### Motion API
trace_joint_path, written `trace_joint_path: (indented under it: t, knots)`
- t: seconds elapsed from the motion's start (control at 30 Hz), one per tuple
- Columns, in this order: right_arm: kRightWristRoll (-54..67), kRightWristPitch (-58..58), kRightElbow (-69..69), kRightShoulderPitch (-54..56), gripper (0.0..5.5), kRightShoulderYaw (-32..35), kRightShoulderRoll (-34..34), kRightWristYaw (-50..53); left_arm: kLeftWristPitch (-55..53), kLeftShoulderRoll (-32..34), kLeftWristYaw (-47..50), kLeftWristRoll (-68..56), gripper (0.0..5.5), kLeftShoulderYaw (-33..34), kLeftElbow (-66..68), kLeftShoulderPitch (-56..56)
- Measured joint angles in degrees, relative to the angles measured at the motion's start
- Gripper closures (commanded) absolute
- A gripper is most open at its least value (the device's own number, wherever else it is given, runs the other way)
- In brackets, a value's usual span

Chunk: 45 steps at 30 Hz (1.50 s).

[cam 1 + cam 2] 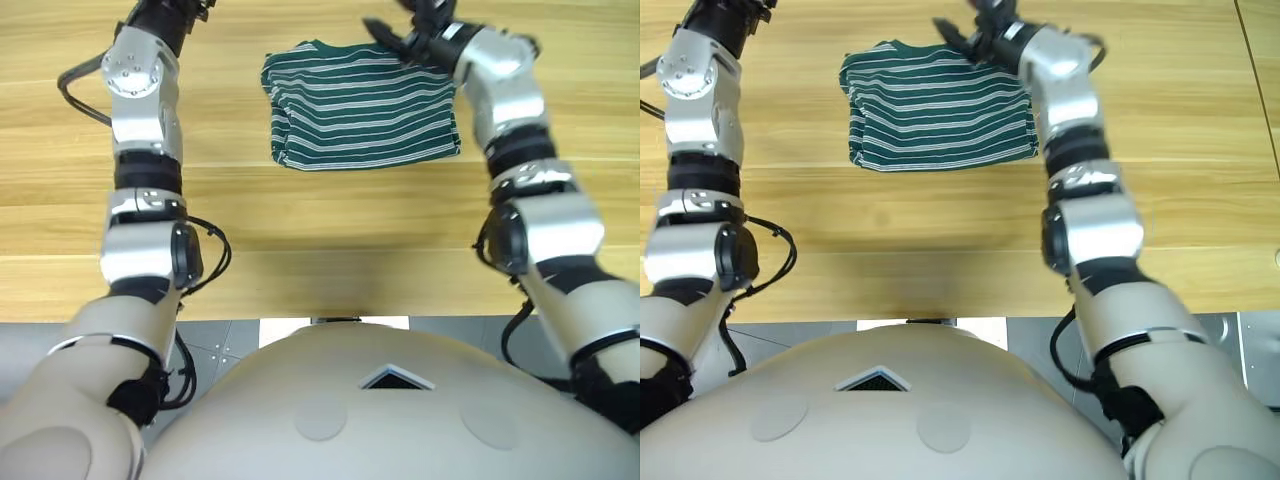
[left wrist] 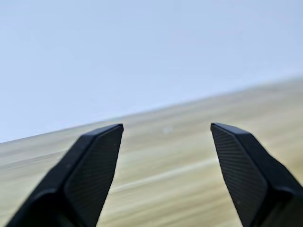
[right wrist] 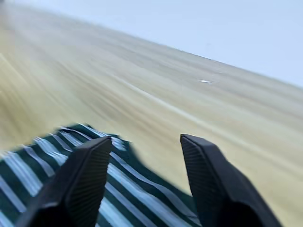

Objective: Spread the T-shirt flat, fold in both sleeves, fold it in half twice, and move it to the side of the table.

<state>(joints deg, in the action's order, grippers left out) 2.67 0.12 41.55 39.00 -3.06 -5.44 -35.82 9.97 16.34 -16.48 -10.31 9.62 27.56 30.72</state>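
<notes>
- Near edge, centre: table (image 1: 330, 260), plain wood, both arms stretched over it twd far side.
- Past mid-table, centre: T-shirt (image 1: 360, 110), green w/ white stripes, lying as a compact rectangle, collar at far edge, layers bunched along left edge.
- Progress, as judged: spreading, sleeve folds & first halving look done. Left to do = fold in half once more, then shift the bundle to side of table. Not yet at the side, sitting roughly centre.
- Far right corner of T-shirt: right gripper (image 3: 144, 139), fingers apart, nothing clamped, poised over the striped cloth right at its edge. Contact w/ fabric: can't tell.
- Far left, well apart from T-shirt: left gripper (image 2: 165, 126), fingers wide apart, holding nothing, bare wood beneath.
</notes>
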Motion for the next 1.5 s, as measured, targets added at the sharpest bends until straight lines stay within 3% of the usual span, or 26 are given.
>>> trace_joint_path:
  t: [0.13, 0.4, 0.73, 0.87, 1.0, 1.13, 1.23, 1.33, 1.4, 1.5]
  knots:
    - [1.20, 12.03, -19.42, -12.82, 4.11, -4.92, 10.66, 10.19, -4.60, -6.18, 8.34, -4.80, 2.19, 5.22, -19.80, -17.45]
    - [-1.08, 18.74, -25.13, -17.63, 5.43, -11.55, 11.90, 15.64, -4.71, -7.53, 10.81, -7.07, 2.19, 8.24, -20.97, -19.23]
    - [-3.14, 8.74, -10.86, -15.74, 5.47, -9.94, 12.87, 22.30, -4.62, -7.89, 10.50, -7.21, 2.19, 8.05, -21.06, -19.20]
    - [-3.15, 9.34, -2.32, -13.12, 5.47, -11.58, 14.51, 18.29, -4.58, -7.89, 10.32, -7.24, 2.19, 8.02, -20.95, -19.13]
    - [-3.79, 10.72, -3.13, -12.94, 5.47, -17.59, 14.27, 8.42, -4.58, -8.06, 10.39, -7.22, 2.19, 7.66, -21.15, -19.11]
    - [-6.30, 8.24, -20.21, -21.77, 5.47, -32.61, 5.18, -9.90, -4.58, -8.20, 10.76, -7.23, 2.19, 7.75, -22.43, -19.03]
    - [-7.44, 5.45, -32.66, -25.29, 5.47, -37.02, -6.44, -19.96, -4.58, -8.14, 10.85, -7.26, 2.19, 8.35, -23.50, -19.02]
    - [-7.39, 1.38, -39.61, -25.67, 5.47, -35.69, -17.62, -26.94, -4.73, -8.15, 11.03, -7.33, 2.19, 8.54, -24.89, -19.02]
    - [-5.55, -1.52, -40.55, -25.26, 5.47, -30.79, -25.42, -30.86, -5.06, -8.17, 11.31, -7.41, 2.19, 8.46, -26.92, -19.04]
    - [2.11, -1.45, -42.15, -24.78, 5.47, -23.84, -28.59, -34.21, -6.14, -8.16, 10.87, -7.38, 2.19, 7.73, -29.13, -19.32]
